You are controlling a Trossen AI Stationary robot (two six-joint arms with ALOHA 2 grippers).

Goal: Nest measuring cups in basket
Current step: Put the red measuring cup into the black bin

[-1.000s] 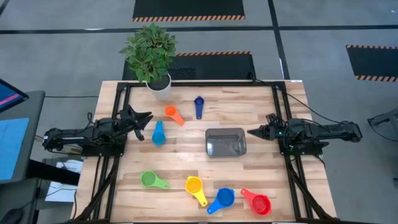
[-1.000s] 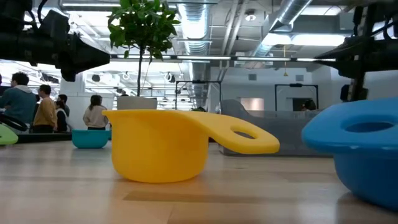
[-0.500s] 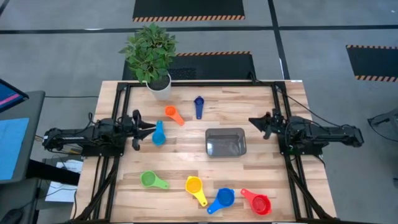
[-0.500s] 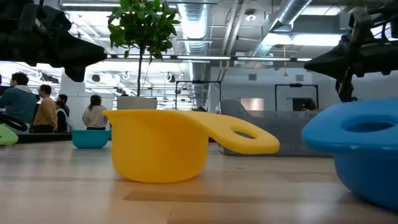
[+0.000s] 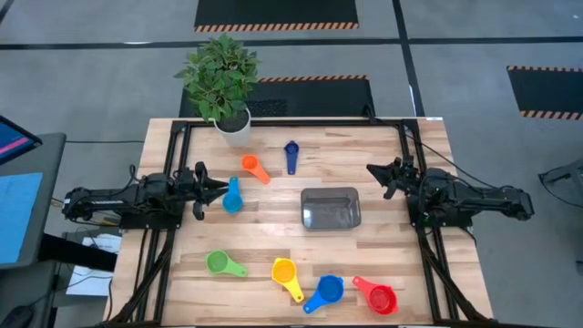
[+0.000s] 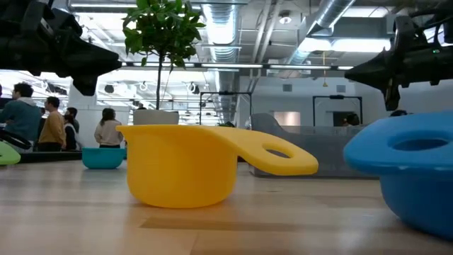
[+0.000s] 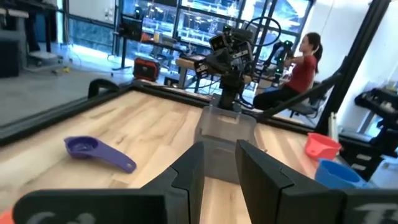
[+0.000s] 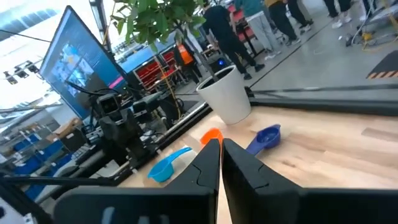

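The dark grey basket (image 5: 331,208) sits mid-table with nothing in it. Around it on the wood lie the measuring cups: orange (image 5: 255,168), dark blue (image 5: 291,155), light blue (image 5: 232,195), green (image 5: 221,264), yellow (image 5: 286,276), blue (image 5: 324,292) and red (image 5: 377,295). My left gripper (image 5: 219,189) hovers level at the table's left side, just short of the light blue cup, open and holding nothing. Right of the basket, my right gripper (image 5: 372,171) hovers level at the table's right side, shut, with only a slit between its fingers (image 8: 211,155).
A white pot (image 5: 234,125) with a green plant stands at the far left corner. Black frame rails (image 5: 412,164) run along the table's left and right sides under the arms. People sit in the room beyond the table (image 7: 305,59).
My left gripper has swung its tip a little toward the near edge, so it now points straight at the light blue cup. My right gripper has swung its tip toward the far edge and rolled about its own axis. No cup has moved.
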